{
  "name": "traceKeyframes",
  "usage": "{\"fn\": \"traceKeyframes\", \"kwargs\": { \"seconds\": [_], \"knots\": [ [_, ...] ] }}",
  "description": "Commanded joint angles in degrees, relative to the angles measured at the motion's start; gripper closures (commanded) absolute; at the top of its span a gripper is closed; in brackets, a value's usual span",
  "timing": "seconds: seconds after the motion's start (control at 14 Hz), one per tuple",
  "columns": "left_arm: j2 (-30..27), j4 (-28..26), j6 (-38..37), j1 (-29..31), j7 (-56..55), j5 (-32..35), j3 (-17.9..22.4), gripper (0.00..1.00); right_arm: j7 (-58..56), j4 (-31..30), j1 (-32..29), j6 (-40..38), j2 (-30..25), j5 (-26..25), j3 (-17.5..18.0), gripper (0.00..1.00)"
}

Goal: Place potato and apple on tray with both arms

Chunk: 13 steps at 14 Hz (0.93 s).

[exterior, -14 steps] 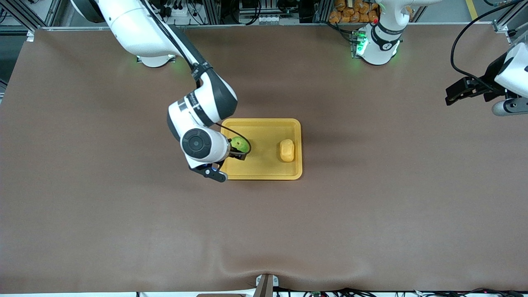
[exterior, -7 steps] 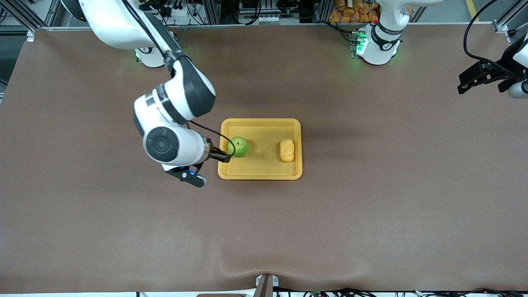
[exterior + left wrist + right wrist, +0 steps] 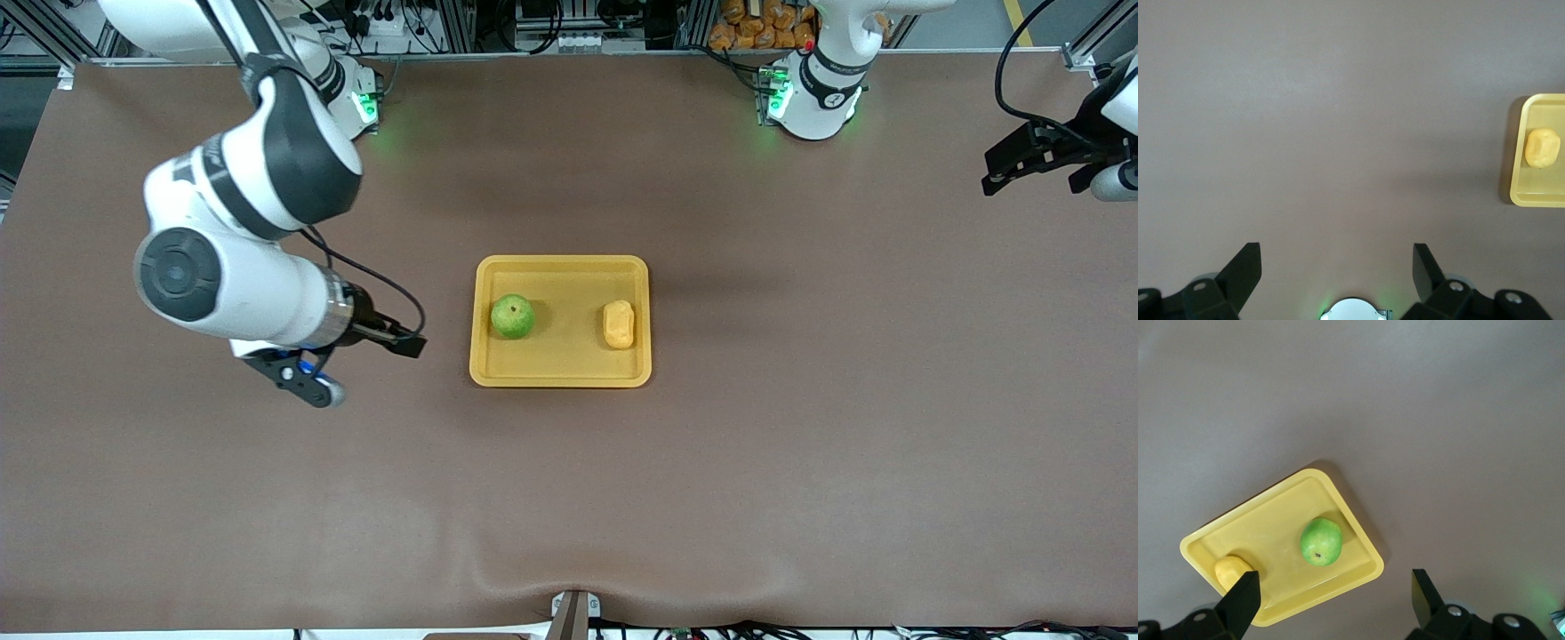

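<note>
Apple [image 3: 513, 316] and potato [image 3: 619, 324] on tray [image 3: 569, 366] mid-table, apart. Right gripper [image 3: 404, 342] released beside tray, left gripper [image 3: 1013, 164] parked open above table's edge: both empty, load delivered.

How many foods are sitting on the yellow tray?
2. The apple lies on the tray toward the right arm's end; the potato lies toward the left arm's end. Nothing looks hidden.

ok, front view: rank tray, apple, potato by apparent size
1. tray, by far the largest.
2. apple, round, slightly bigger in footprint.
3. potato, narrower oblong; close to the apple, so that ranking is marginal.
Both sit on the tray at similar camera distance.
</note>
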State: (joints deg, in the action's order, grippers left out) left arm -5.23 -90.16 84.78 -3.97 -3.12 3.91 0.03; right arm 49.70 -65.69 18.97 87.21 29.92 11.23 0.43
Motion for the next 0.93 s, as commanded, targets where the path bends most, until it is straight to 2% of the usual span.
{"fn": "traceKeyframes", "kwargs": {
  "seconds": [0.0,0.07,0.86],
  "knots": [
    [-1.54,-0.9,-1.37,-0.17,1.37,-1.28,0.24,0.0,-4.14,-0.75,-2.27,-0.9,-2.49,-2.25,1.06,0.0],
    [-1.54,-0.9,-1.81,-0.08,1.1,-1.28,0.24,0.0,-7.04,-0.75,-2.97,-1.68,-2.94,-3.4,1.15,0.0],
    [-2.33,-0.9,-3.04,0.19,-5.49,-1.45,-2.14,0.0,-23.05,-0.75,-12.46,-4.68,-9.08,-3.67,1.68,0.0]
  ]
}}
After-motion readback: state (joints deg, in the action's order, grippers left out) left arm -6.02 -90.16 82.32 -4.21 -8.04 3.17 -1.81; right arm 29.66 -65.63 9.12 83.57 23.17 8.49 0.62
